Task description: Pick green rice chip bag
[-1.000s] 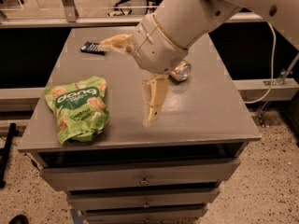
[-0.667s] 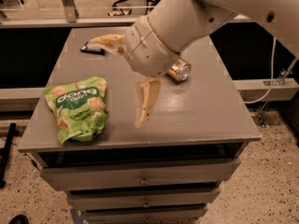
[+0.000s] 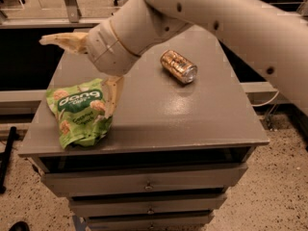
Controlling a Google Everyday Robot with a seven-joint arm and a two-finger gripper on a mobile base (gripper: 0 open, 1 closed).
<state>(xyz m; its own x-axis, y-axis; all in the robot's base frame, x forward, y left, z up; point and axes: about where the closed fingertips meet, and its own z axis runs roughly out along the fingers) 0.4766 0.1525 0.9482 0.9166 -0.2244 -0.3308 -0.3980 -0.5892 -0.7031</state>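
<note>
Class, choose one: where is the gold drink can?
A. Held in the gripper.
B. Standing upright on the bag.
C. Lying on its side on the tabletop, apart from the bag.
C: the can lies on its side, well clear of the green rice chip bag, while the open gripper is at the bag's upper edge.

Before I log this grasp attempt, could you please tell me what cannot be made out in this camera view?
1. Camera view: whether the open pincer touches the green rice chip bag; its lower finger overlaps the bag's right edge.
2. Back-left of the table: hidden by the wrist.
3. Rest of the arm: cut off by the top and right edges.
</note>
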